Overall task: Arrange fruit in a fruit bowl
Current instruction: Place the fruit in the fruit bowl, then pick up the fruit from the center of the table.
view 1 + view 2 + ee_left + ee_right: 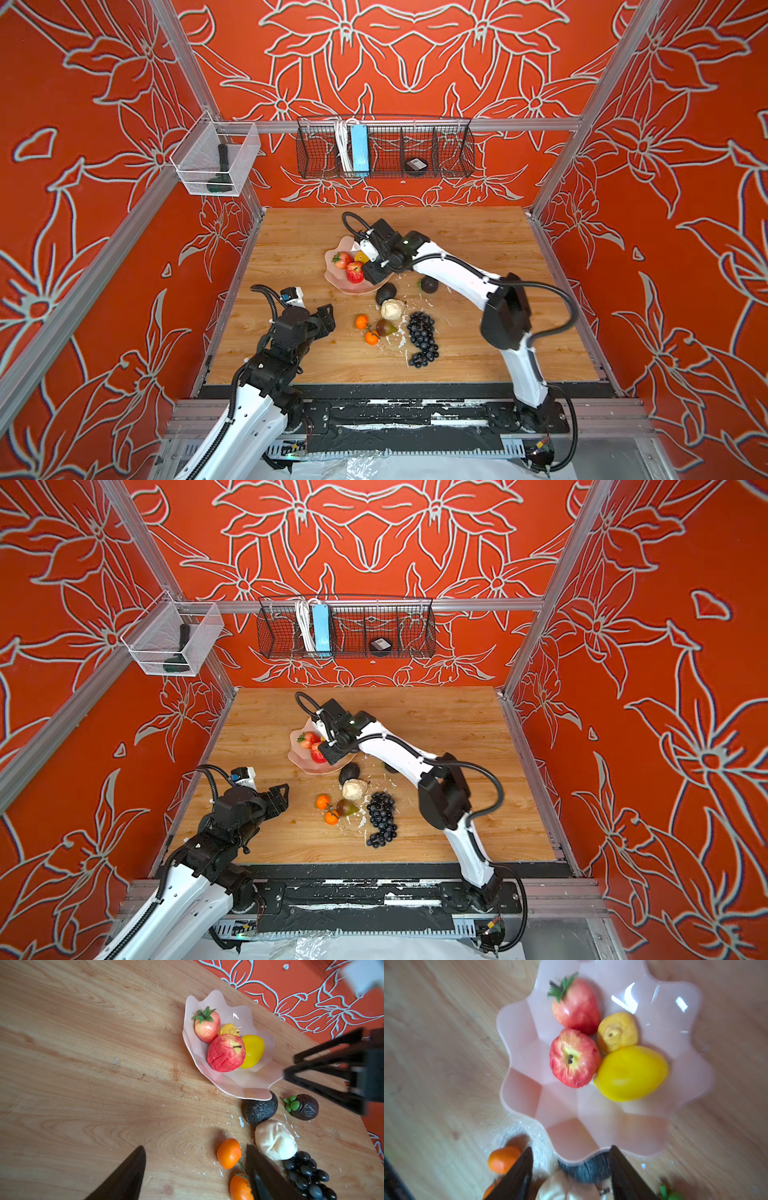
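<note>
Your fruit bowl (566, 1132) sits left of centre on the counter (478, 232), holding strawberry (576, 1004), apple (574, 1057), lemon (631, 1073) and a small yellow piece (617, 1031) clustered, leaving room. Your right fingers (519, 1172) hang spread and empty over its rim, placed for dropping fruit. Oranges (228, 1153), avocado (259, 1109), cream piece (274, 1139) and grape bunch (307, 1174) lie nearby; your left fingers (124, 1176) hover open beside the oranges.

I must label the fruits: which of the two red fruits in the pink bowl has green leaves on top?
The strawberry, paler red, with a green leafy cap; the apple beside it shows only a dark stem.
</note>
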You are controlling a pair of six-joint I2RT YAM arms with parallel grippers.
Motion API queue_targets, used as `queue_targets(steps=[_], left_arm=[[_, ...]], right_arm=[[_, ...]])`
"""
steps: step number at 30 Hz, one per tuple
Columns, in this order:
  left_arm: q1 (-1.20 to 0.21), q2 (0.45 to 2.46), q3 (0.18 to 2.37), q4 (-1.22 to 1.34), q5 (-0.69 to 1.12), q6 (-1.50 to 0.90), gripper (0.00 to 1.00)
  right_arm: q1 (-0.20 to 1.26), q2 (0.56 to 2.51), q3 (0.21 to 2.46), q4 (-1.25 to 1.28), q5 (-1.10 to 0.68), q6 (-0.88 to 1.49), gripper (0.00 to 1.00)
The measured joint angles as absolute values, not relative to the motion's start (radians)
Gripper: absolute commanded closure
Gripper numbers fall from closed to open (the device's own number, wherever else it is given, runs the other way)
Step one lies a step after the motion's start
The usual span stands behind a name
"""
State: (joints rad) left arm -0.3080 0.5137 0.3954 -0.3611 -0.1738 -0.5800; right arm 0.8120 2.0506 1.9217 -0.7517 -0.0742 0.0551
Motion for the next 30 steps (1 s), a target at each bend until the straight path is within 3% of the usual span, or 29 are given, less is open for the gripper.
queue_targets(steps=[5, 10, 18, 30], left_arm=[[-0.308, 0.519, 0.395, -0.351, -0.159, -0.58, 0.22], [-0.308, 0.529, 0.395, -0.345, -0.145, -0.58, 0.21], [-0.308, 0.53, 0.395, -0.34, -0.136, -0.58, 0.19], [-0.308, 0.531, 0.395, -0.339, -0.137, -0.58, 0.18]], right_arm=[[0.764, 1.823, 1.694, -0.64, -0.067, 0.002, 0.24], [0.644, 1.781, 1.539, -0.59, -0.052, -0.124, 0.11], [0.48, 1.848, 1.474, -0.603, -0.08, -0.289, 0.05], [0.434, 1.952, 1.479, -0.702, -0.205, -0.397, 0.08]])
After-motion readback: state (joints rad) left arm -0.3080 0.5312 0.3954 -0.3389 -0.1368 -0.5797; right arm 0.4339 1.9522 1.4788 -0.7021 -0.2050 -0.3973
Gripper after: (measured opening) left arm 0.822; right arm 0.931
